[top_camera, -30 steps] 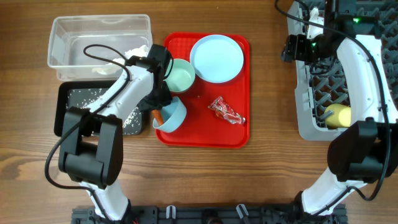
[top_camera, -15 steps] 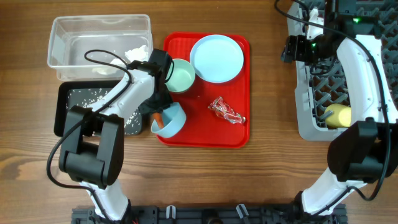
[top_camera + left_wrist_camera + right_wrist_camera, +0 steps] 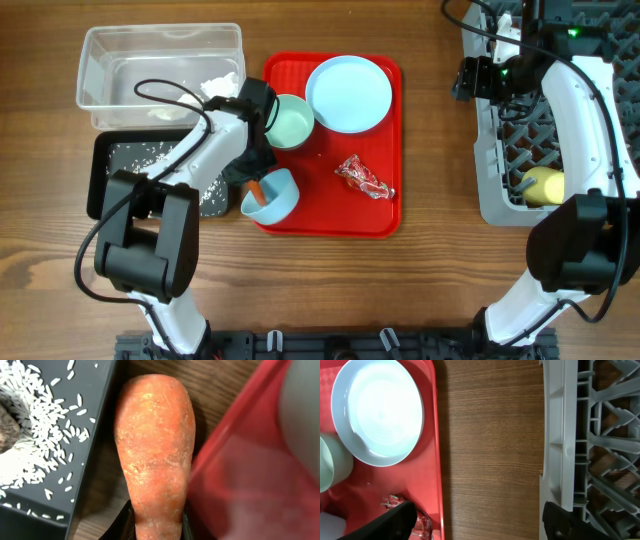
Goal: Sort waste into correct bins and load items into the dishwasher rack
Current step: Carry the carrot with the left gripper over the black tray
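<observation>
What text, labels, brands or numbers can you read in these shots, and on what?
None readable.
The wrapper on the red tray may carry print, but it is too small and crumpled to make out.
The plate, the carrot and the rack show no lettering in any view.

Orange carrot (image 3: 152,450), gripped at its narrower end by the left gripper (image 3: 153,527), hangs beside the rice-strewn black tray (image 3: 30,516). Shiny wrapper (image 3: 362,177) lies near the pale-blue plate (image 3: 348,93).

carrot (image 3: 152,455) base cut off, red tray (image 3: 235,485) blurred
</observation>
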Robot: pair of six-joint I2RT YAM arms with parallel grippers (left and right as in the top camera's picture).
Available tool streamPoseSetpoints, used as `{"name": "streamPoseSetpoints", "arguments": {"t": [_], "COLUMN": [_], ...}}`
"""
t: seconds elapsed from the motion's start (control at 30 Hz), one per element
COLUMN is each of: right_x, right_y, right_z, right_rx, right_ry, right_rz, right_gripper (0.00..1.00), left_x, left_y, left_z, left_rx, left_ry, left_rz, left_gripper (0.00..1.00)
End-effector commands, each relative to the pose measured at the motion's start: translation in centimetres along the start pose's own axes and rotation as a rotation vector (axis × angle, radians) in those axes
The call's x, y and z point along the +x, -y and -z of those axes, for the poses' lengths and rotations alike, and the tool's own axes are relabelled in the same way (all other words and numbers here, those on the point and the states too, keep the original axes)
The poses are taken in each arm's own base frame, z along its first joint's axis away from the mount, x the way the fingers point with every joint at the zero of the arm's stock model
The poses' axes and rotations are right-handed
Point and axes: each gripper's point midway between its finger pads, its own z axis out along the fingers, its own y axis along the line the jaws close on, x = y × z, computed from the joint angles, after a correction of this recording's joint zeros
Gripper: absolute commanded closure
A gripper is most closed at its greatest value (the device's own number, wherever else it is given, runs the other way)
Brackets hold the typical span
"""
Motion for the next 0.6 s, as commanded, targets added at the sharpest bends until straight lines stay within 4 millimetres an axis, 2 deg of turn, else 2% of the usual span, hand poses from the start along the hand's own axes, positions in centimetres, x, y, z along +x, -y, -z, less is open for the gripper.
{"name": "streamPoseSetpoints", "arguments": {"t": [0.0,0.17,0.3,0.37,0.57], "right_x": [0.0,0.0,0.0,0.0,0.0], "right_y": [0.2,0.2,0.3,0.4,0.5], "right_z": [0.1,0.1,0.1,0.1,0.1], "right_rx": [0.016,0.017,0.023,0.029,0.035], "right_ry": [0.002,0.002,0.002,0.001,0.001], "right_rz": [0.021,0.021,0.022,0.021,0.021], "right_gripper": [0.16,0.16,0.16,0.16,0.16], "left_x": [-2.3,-4.2,-4.4,-4.2,-3.9], "left_y": [2.1,3.3,3.2,2.3,-2.2], "left_z": [4.0,8.4,10.5,11.4,13.7], "left_rx": [0.088,0.163,0.186,0.169,0.078], "left_ry": [0.082,0.17,0.203,0.218,0.245], "left_rz": [0.004,-0.032,-0.052,-0.049,0.006], "left_gripper": [0.89,0.87,0.87,0.87,0.88]}}
